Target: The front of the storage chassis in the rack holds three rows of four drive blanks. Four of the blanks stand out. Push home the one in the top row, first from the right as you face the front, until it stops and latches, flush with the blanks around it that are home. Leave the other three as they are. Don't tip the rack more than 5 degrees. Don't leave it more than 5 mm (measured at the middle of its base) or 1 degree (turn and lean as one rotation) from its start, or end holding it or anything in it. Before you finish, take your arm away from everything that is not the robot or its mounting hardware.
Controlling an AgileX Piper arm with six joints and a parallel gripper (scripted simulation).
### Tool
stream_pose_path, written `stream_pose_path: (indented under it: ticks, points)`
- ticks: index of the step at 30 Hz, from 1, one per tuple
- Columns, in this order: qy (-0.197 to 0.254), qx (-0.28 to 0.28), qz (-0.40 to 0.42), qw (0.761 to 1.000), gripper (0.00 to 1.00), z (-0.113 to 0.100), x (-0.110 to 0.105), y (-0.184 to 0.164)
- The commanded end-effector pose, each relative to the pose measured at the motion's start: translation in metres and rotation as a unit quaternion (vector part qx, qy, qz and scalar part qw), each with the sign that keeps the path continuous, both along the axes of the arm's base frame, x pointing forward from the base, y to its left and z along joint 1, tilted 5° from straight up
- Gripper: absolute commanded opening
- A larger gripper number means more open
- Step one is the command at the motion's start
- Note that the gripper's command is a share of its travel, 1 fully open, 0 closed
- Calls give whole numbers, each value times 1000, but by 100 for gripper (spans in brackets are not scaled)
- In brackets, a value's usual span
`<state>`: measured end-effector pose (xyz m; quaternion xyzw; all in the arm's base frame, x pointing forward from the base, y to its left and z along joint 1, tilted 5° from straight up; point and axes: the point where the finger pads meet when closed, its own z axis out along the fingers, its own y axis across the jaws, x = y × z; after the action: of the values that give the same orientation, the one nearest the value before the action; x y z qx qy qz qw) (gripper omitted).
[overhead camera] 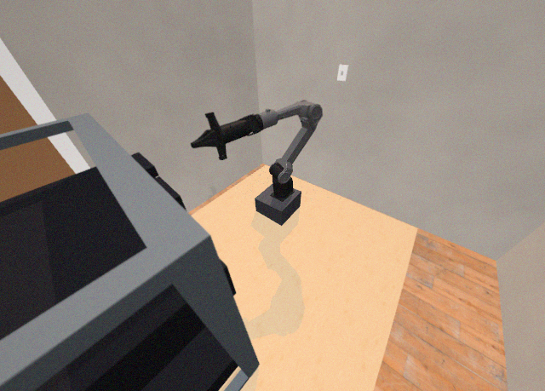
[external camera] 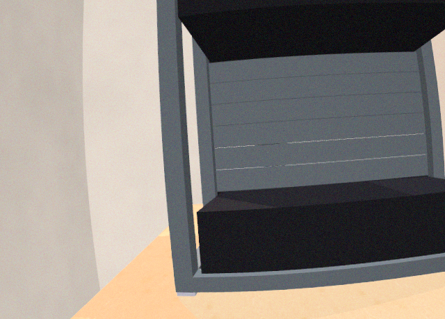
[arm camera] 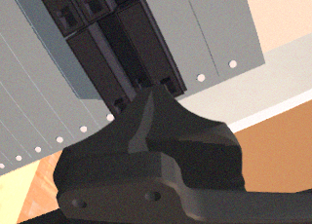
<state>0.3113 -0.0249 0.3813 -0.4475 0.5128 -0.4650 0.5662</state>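
The grey rack (overhead camera: 110,228) fills the left of the top view, and a few dark blanks (overhead camera: 147,164) jut from its front face, which points toward the arm. My gripper (overhead camera: 194,144) is shut and empty. It hangs in the air, pointing at the rack's upper front, with a clear gap to it. In the wrist view the shut fingers (arm camera: 152,93) point at the dark storage chassis front (arm camera: 104,23), which appears rolled on a diagonal. The fingertips line up with the blanks at its near end (arm camera: 166,82). I cannot tell which blanks stand out there.
The arm's base (overhead camera: 278,202) stands on the tan table near the wall corner. The exterior view shows the rack's frame post (external camera: 172,146), grey slatted panels (external camera: 316,121) and a dark chassis (external camera: 320,233) at the bottom. The gripper is not in that view.
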Motion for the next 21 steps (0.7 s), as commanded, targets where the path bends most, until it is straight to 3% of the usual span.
stream_pose_path:
  ticks: [1,10,21]
  points:
    - [1,-21,-2,1000,0,1,-1,-1]
    - [10,-78,-10,997,0,-2,-2,-5]
    - [16,-108,-15,994,0,-4,-2,-8]
